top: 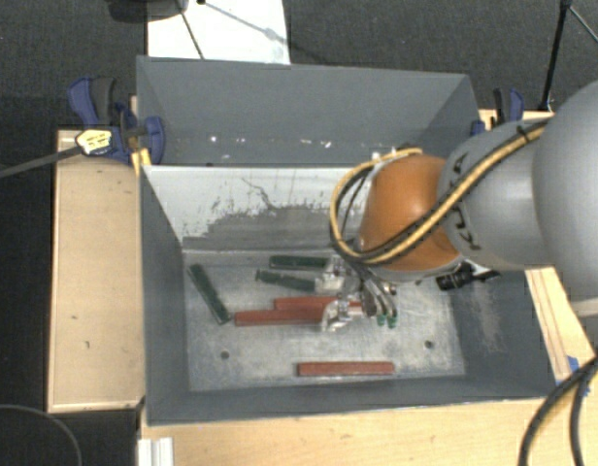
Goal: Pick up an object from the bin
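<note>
My gripper (342,309) is low in the middle of the bin, beneath the orange wrist cover. It sits at the right end of a red-brown stick (280,311) that lies flat and runs leftward from it. Just behind the gripper lie two dark green sticks, one (299,260) near the back wall and one (285,280) slanting toward the gripper. Whether the red-brown stick is gripped is hidden by the gripper body.
A third dark green stick (209,294) lies slanted at the left of the bin floor. Another red-brown stick (345,368) lies flat near the front wall. The arm and its cables cover the bin's right part.
</note>
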Robot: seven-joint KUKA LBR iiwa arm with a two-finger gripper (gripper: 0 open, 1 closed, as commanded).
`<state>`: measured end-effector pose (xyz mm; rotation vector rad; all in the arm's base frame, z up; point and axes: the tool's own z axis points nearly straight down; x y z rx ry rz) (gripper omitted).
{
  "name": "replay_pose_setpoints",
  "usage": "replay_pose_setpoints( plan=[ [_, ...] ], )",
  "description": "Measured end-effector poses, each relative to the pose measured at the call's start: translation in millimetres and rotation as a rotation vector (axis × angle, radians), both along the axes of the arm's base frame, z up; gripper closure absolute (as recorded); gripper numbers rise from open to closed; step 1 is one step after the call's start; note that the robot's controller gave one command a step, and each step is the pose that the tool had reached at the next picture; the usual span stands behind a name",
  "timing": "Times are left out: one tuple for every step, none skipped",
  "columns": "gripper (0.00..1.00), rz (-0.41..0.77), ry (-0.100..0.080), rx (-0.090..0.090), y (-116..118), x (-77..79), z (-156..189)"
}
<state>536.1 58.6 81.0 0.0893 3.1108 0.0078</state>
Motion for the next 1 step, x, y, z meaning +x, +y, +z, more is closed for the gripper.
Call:
replay_pose_setpoints(
  plan=[
    [1.0, 0.034, 0.027, -0.004, 5.9, 12.5, 132.6]
  ],
)
